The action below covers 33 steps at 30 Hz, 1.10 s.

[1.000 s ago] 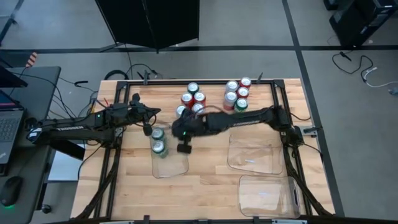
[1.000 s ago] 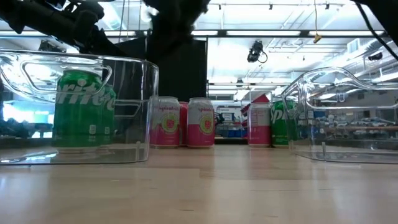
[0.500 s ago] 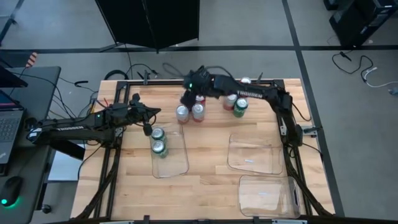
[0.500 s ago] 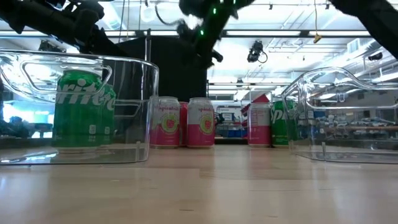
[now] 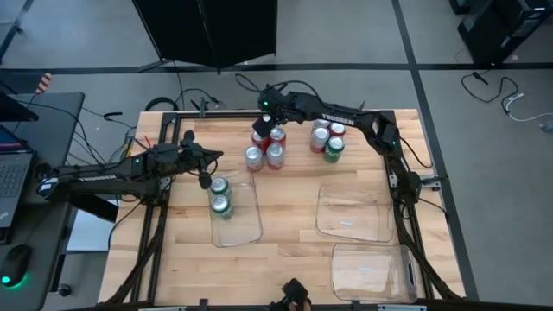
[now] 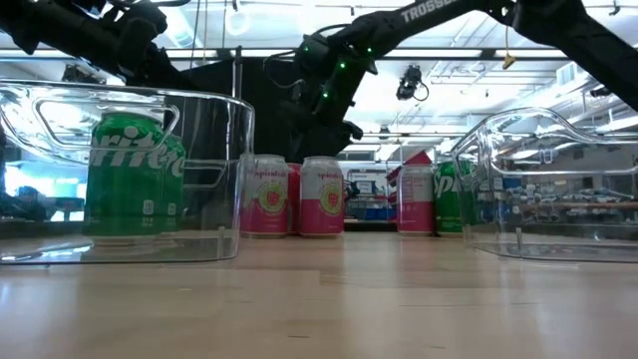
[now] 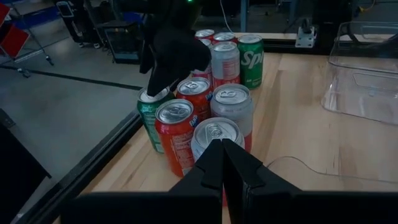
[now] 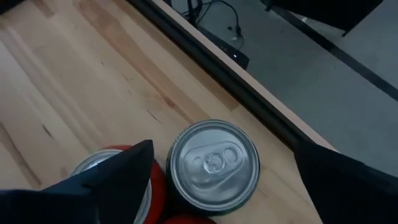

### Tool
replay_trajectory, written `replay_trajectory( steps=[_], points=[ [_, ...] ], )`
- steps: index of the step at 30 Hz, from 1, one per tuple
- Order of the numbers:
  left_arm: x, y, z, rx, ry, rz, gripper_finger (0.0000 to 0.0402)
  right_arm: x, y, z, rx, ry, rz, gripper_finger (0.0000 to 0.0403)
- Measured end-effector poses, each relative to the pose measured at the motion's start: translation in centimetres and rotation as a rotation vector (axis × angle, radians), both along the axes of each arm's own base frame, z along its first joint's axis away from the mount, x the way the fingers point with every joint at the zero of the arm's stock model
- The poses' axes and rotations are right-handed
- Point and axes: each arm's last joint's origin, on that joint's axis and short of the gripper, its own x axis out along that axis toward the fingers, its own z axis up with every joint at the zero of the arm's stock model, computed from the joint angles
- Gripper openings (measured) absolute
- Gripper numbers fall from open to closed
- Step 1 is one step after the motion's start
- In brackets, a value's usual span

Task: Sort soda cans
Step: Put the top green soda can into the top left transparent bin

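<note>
The right arm is covering part of the far group in the high view, so only four tops are showing there (image 5: 327, 138), and a dark shape at the near table edge (image 5: 291, 299) is too cut off to identify. The right gripper (image 5: 265, 111) is hovering over the back-left cluster (image 5: 266, 149), hiding the can beneath it. Its wrist view is revealing that silver top (image 8: 214, 165) sitting between widely spread fingers (image 8: 118, 180) that are not touching it. The left wrist view is showing this is a green can (image 7: 149, 118) beside four others, two red and two silver. The left gripper (image 7: 222, 158), clenched on nothing, is waiting near the left tray (image 5: 238, 226), which is holding two green cans (image 5: 220, 195). Three clear trays in all; the other two (image 5: 350, 212) are lying on the right.
</note>
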Motion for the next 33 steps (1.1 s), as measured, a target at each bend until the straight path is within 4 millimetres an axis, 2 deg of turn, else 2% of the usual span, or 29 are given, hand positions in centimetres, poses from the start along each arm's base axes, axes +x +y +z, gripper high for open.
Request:
replay_trajectory(
  steps=[5, 7, 9, 15, 26, 33],
  points=[
    [0.0, 0.0, 0.0, 0.0, -0.002, 0.0, 0.0003, 0.1, -0.1, -0.1, 0.007, -0.013, -0.015, 0.0386],
    [0.0, 0.0, 0.0, -0.001, -0.002, 0.001, 0.0003, 0.3, -0.2, -0.6, 0.016, -0.016, -0.009, 0.0387],
    [0.0, 0.0, 0.0, -0.001, -0.002, 0.0, 0.0004, 0.7, -0.4, -1.8, 0.037, 0.004, -0.003, 0.0386],
    [0.0, 0.0, 0.0, -0.002, 0.003, -0.001, 0.0004, 1.1, -0.9, -3.1, 0.047, 0.003, -0.011, 0.0379],
    [0.0, 0.0, 0.0, 0.001, 0.006, -0.001, 0.0004, 1.0, -1.1, -3.3, 0.072, -0.002, -0.021, 0.0306],
    [0.0, 0.0, -0.1, -0.004, 0.006, 0.0, 0.0004, 0.8, -1.3, -2.6, 0.054, -0.019, -0.036, 0.0318]
  ],
)
